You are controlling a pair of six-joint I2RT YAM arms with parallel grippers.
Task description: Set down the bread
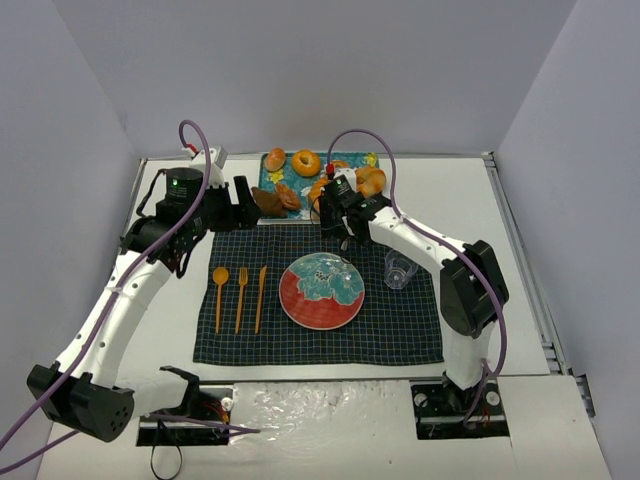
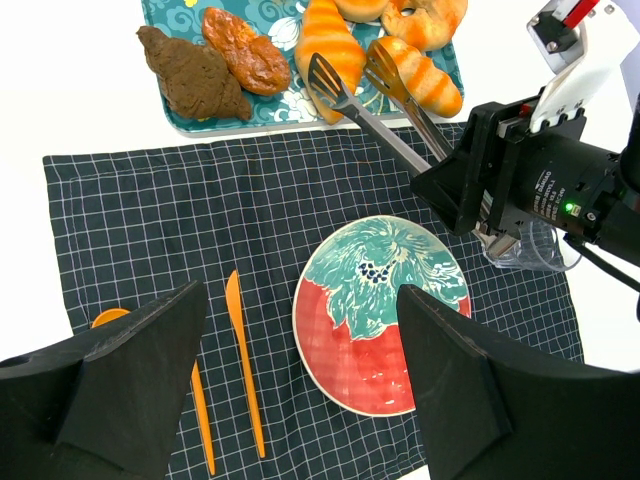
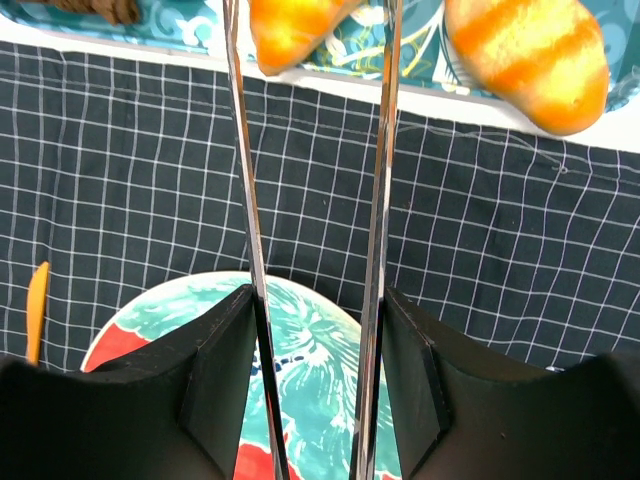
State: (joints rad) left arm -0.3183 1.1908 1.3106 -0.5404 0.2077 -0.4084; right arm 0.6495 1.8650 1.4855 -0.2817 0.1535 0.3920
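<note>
The bread (image 2: 325,40), a golden-orange ridged croissant, lies on the teal tray (image 2: 170,15) beside a paler croissant (image 2: 425,78). My right gripper (image 3: 318,300) is shut on a pair of metal tongs (image 3: 245,200). The two tong arms stand apart, one to each side of the bread's (image 3: 290,25) near end. Whether they touch it I cannot tell. In the top view the right gripper (image 1: 338,215) hangs at the tray's front edge, with the bread (image 1: 321,188) just beyond. My left gripper (image 2: 300,300) is open and holds nothing, high over the cloth; it shows left of the tray (image 1: 245,200).
A red and teal plate (image 1: 300,300) lies mid-cloth on a dark checked cloth (image 1: 400,330). An orange spoon (image 1: 220,285), fork (image 1: 241,292) and knife (image 1: 261,292) lie to its left, a clear cup (image 1: 400,270) to its right. The tray also holds doughnuts (image 1: 305,161) and brown pastries (image 1: 272,200).
</note>
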